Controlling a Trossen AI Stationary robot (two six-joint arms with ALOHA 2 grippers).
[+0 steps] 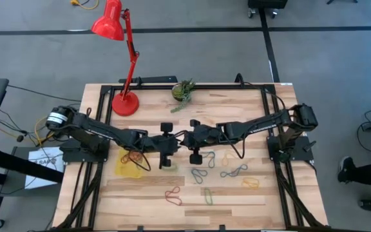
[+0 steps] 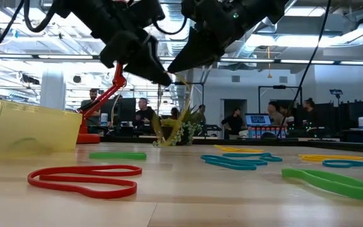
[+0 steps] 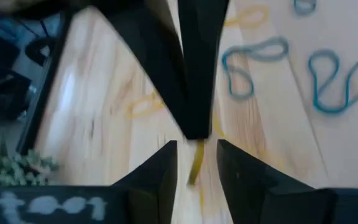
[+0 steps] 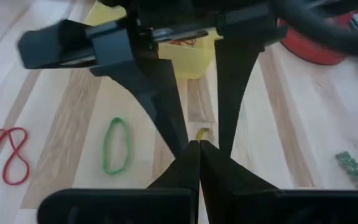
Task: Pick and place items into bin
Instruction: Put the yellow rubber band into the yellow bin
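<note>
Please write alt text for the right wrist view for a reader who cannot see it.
The right gripper, fingers shut, meets the left gripper over a yellow band on the wooden table. A green band and red band lie aside; the yellow bin sits behind.

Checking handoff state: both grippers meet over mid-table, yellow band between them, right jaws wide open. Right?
Not quite. The right gripper's jaws are shut, tips pressed together, as the right wrist view shows. The rest holds: it meets the left gripper over mid-table with a yellow band between them.

Band-strewn wooden table [image 1: 237, 200]
</note>
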